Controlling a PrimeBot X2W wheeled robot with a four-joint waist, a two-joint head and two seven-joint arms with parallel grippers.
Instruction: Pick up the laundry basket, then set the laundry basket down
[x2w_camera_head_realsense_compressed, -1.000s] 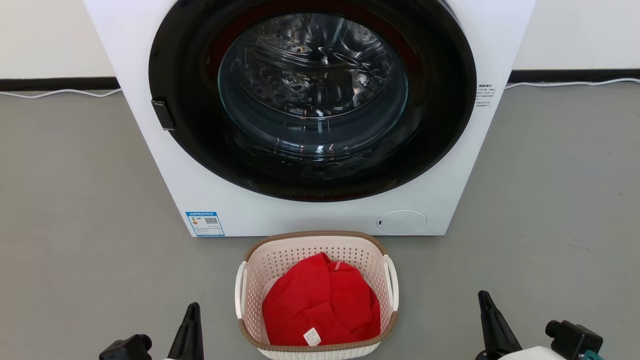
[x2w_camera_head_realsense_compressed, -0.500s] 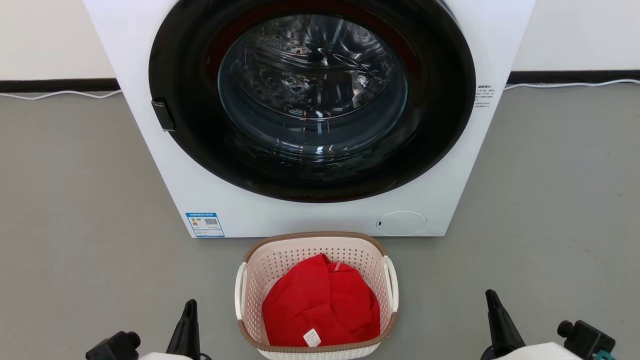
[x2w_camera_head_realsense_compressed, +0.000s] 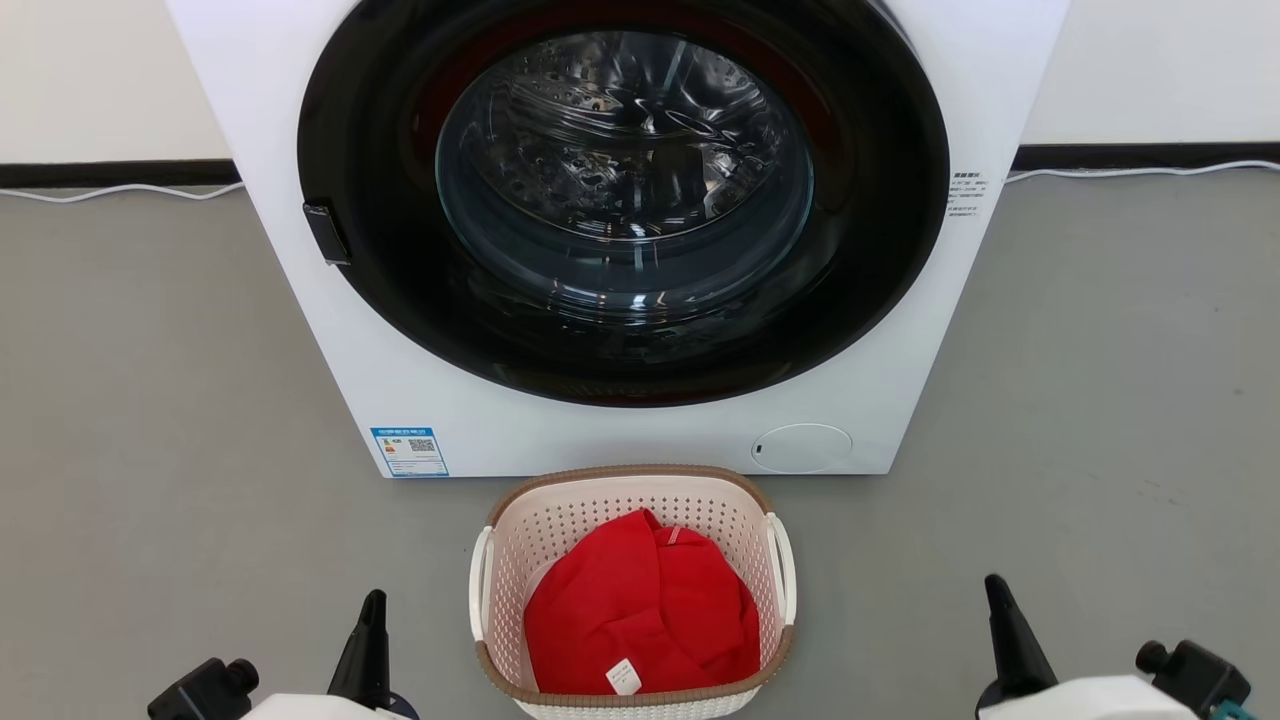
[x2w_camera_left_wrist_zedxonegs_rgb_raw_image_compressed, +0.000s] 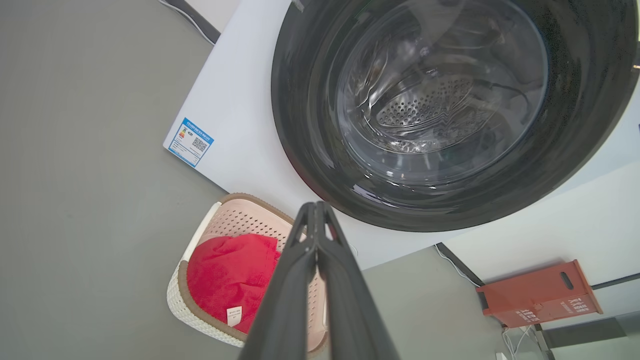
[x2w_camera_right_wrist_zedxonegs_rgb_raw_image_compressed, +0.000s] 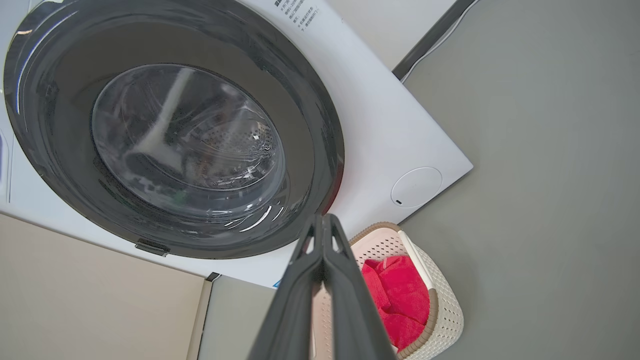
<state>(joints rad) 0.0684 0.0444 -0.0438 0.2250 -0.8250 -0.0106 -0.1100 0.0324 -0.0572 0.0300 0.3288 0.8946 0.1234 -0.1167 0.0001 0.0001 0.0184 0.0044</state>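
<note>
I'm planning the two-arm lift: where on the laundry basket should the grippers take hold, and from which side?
Probably the white side handles: left gripper on the left handle, right gripper on the right handle, each from its own outer side. The handles bow out from the laundry basket walls, leaving a finger gap, and the basket sits upright, centred between the shut grippers.

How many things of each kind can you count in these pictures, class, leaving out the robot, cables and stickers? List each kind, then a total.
white front-loading washing machine: 1
cream perforated plastic laundry basket with brown rim: 1
red cloth garment: 1
orange-red rectangular box: 1
Total: 4
</note>
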